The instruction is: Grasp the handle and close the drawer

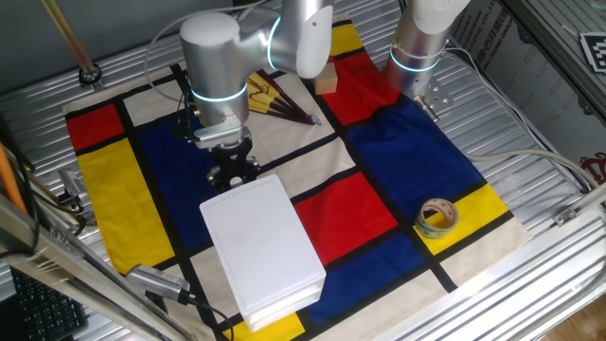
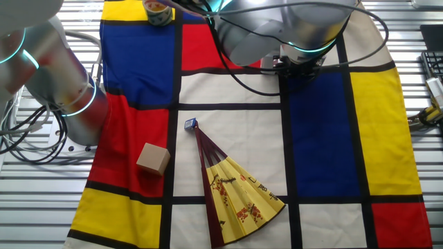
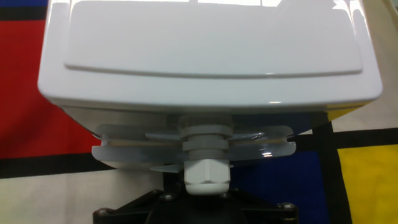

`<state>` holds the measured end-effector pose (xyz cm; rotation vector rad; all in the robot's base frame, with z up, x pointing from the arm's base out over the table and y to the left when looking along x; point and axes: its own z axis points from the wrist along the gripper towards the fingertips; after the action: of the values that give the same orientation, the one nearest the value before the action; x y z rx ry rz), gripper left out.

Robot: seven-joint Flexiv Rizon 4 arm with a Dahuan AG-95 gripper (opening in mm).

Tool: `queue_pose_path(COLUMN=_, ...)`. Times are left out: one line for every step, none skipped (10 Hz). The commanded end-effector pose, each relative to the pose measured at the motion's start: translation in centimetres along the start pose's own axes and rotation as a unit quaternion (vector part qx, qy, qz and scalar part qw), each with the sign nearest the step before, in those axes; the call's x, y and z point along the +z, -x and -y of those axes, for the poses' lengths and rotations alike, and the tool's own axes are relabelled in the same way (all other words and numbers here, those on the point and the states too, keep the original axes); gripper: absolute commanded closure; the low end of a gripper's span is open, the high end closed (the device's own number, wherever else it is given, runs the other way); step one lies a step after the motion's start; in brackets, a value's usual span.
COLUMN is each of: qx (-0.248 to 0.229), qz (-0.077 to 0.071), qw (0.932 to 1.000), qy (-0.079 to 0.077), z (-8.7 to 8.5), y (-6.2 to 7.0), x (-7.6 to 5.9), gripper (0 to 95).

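The flat white box (image 1: 260, 242) lies on the checked cloth, and its lid fills the top of the hand view (image 3: 211, 50). The drawer (image 3: 124, 143) shows only as a thin white rim under the lid, pulled out very slightly. The handle (image 3: 207, 165), a small white knob, juts from the drawer front toward the camera. My gripper (image 3: 207, 198) is black and sits right at the knob's tip, with its jaws closed in on both sides. In one fixed view the gripper (image 1: 234, 178) is against the box's far short end. The other fixed view hides gripper and box.
A tan wooden cube (image 1: 327, 81) and a folding fan (image 1: 275, 98) lie behind my arm; both also show in the other fixed view, cube (image 2: 153, 158) and fan (image 2: 235, 190). A tape roll (image 1: 437, 217) lies at the right. A second arm's base (image 1: 421, 38) stands at the back.
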<state>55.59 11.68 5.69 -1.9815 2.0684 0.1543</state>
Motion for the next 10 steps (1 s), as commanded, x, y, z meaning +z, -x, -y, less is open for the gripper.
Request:
queue_pose_path(qx=-0.001, qz=-0.002, qw=1.0000, qy=-0.001, z=0.05, y=-0.03, x=0.02, gripper=95.0)
queue_pose_path(qx=-0.001, qz=-0.001, qw=1.0000, qy=-0.001, z=0.04, y=-0.03, x=0.02, gripper=95.0)
queue_pose_path(qx=-0.002, qz=-0.001, qw=1.0000, qy=-0.001, z=0.05, y=-0.03, x=0.02, gripper=95.0)
queue_pose_path(qx=-0.002, qz=-0.001, qw=1.0000, qy=-0.001, z=0.05, y=-0.03, x=0.02, gripper=95.0)
queue_pose_path(qx=-0.001, qz=-0.004, qw=1.0000, qy=-0.001, z=0.05, y=-0.03, x=0.02, gripper=95.0)
queue_pose_path(qx=-0.001, qz=-0.004, qw=1.0000, qy=0.000, z=0.05, y=-0.03, x=0.02, gripper=95.0)
queue_pose_path(qx=-0.001, qz=-0.004, qw=1.0000, qy=0.000, z=0.05, y=-0.03, x=0.02, gripper=95.0)
queue_pose_path(qx=0.000, qz=-0.001, qw=1.0000, qy=0.001, z=0.05, y=-0.03, x=0.02, gripper=95.0)
queue_pose_path(qx=0.000, qz=0.002, qw=1.0000, qy=0.001, z=0.05, y=-0.03, x=0.02, gripper=95.0)
queue_pose_path(qx=0.001, qz=0.006, qw=1.0000, qy=0.000, z=0.05, y=-0.03, x=0.02, gripper=95.0)
